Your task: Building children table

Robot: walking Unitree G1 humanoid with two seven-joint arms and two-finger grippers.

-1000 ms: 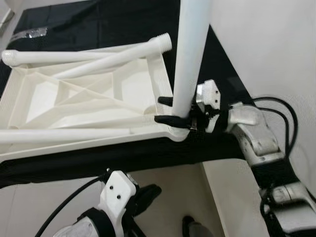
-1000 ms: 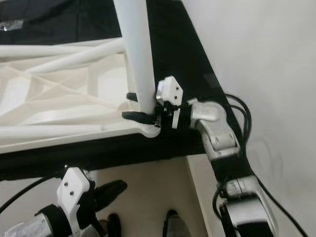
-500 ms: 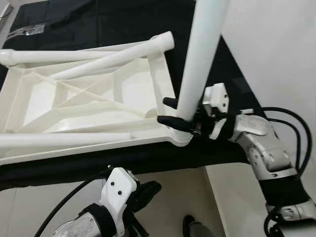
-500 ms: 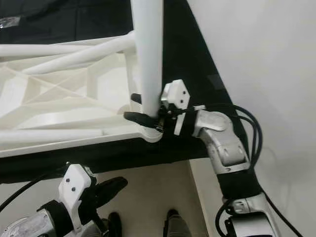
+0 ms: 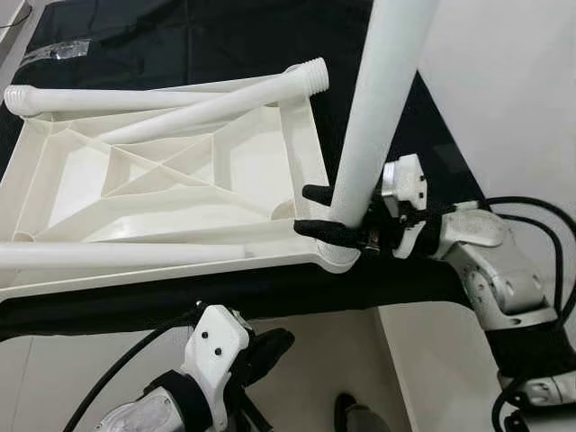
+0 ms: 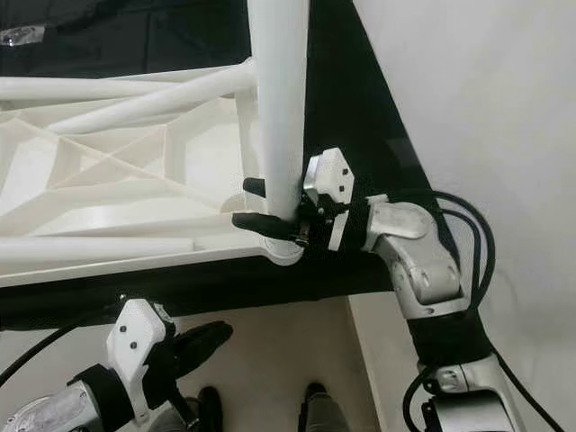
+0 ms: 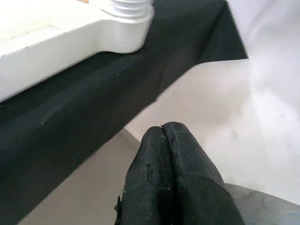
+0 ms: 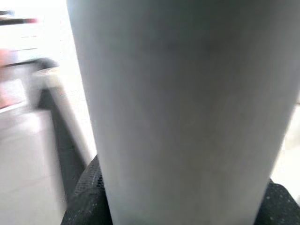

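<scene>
The upturned white tabletop (image 5: 171,193) lies on the black-covered counter (image 5: 225,36). The right end effector (image 5: 326,213) is clamped around an upright white leg (image 5: 382,99) at the tabletop's near right corner socket; whether the leg is fully seated appears unclear. Two loose legs (image 5: 180,103) rest across the tabletop's far edge. The left end effector (image 7: 164,159), fingers pressed together and empty, hangs below the tabletop's near edge.

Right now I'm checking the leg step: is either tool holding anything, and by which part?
The right tool grips the upright leg near its lower end, just above the tabletop's corner socket. The left tool is shut, holding nothing.
</scene>
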